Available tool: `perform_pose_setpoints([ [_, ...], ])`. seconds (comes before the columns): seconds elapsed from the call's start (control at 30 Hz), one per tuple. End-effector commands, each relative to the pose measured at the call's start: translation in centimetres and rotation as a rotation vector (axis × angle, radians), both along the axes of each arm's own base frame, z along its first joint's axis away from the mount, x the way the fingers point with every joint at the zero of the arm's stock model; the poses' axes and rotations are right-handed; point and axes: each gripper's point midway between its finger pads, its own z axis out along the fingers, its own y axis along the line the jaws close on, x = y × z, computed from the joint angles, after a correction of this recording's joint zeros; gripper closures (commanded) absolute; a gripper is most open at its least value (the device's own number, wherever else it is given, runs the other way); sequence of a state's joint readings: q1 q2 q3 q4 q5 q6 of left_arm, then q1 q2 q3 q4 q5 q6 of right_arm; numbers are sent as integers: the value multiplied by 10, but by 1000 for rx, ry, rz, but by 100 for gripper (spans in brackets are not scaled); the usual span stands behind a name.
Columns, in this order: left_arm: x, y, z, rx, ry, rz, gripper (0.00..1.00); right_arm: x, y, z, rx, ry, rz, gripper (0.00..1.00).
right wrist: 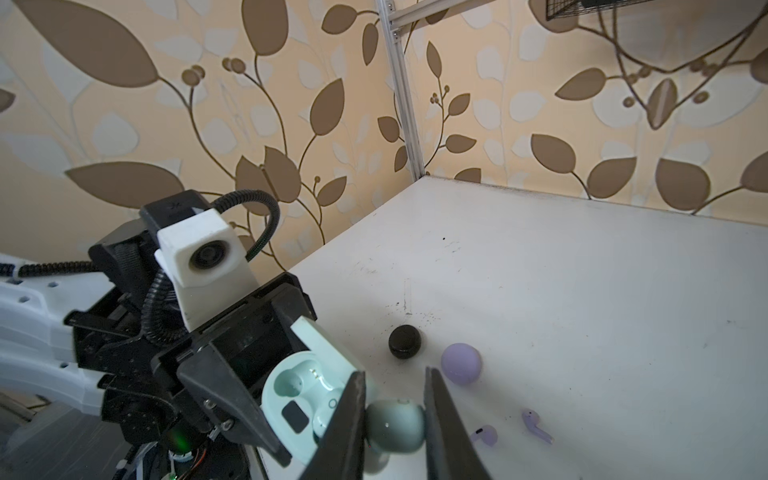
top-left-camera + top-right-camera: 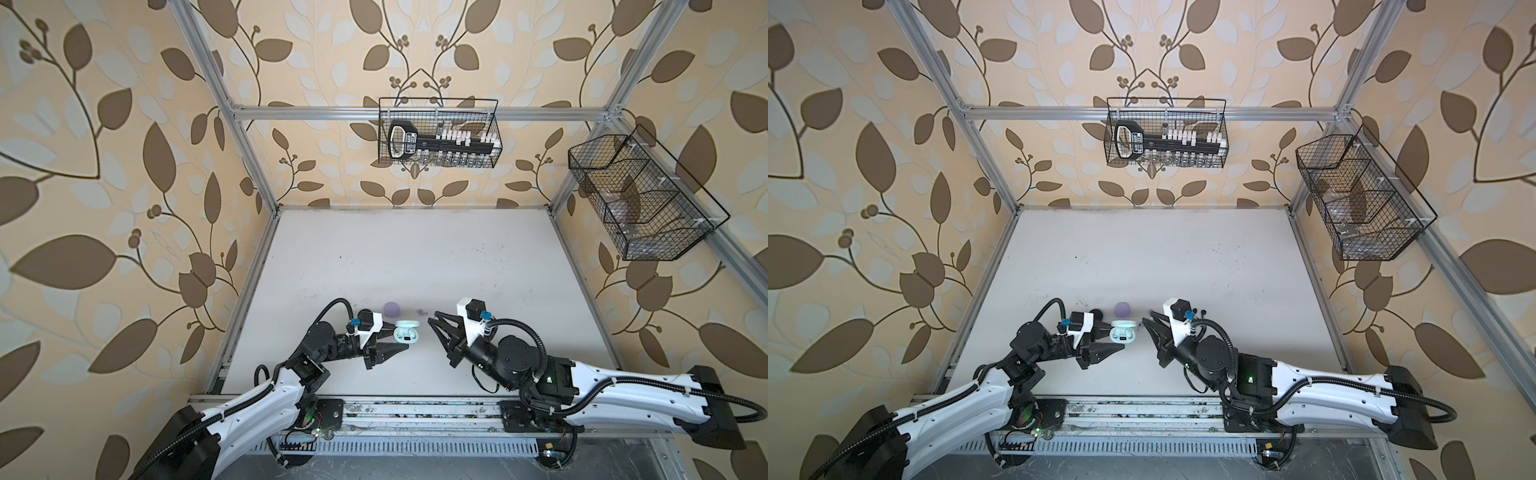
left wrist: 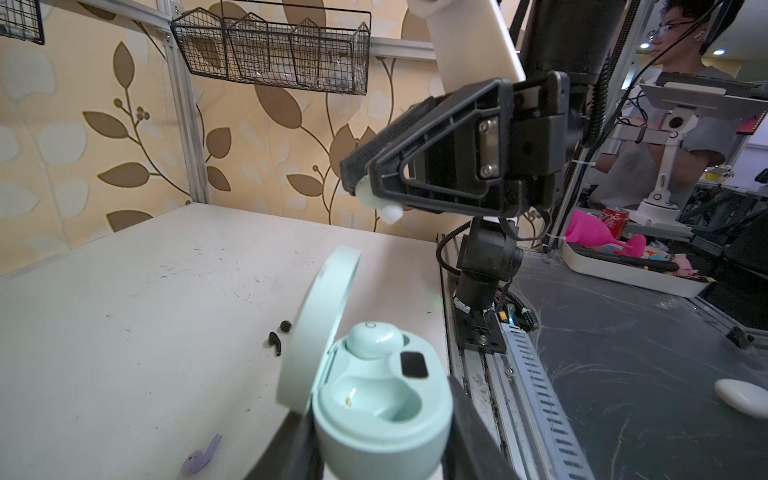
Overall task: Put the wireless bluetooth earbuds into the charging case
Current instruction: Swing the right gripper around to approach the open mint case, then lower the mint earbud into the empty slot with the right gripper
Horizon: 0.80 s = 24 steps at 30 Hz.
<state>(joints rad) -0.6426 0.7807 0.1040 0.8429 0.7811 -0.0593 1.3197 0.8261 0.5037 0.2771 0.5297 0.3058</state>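
Right wrist view: right tool (image 1: 395, 386) pinches the mint earbud (image 1: 395, 422) across its rounded body, near the open case (image 1: 286, 376) clamped by the left tool (image 1: 299, 388); light, smooth, likely slippery.

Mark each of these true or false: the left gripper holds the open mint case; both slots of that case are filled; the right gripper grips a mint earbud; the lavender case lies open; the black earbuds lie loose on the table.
1. The left gripper holds the mint case with its lid up. True.
2. Both slots of that case are filled. False: one mint earbud is seated, and the other slot is empty.
3. The right gripper is shut on a second mint earbud. True.
4. The lavender case lies open. False: it is closed, resting on the table.
5. The black earbuds lie loose on the table. True.
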Motion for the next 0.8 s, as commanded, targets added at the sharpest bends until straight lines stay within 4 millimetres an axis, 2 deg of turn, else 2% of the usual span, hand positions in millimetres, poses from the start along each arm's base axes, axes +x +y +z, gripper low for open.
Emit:
perform_pose_setpoints([
  [0.0, -9, -4, 31, -62, -85, -64, 100, -9, 17, 27, 40, -63, 66, 79],
  [0.47, -16, -5, 34, -68, -89, -106, 100, -17, 55, 24, 26, -106, 148, 79],
  [0.77, -21, -5, 38, -80, -93, -131, 100, -22, 59, 18, 26, -141, 169, 80],
])
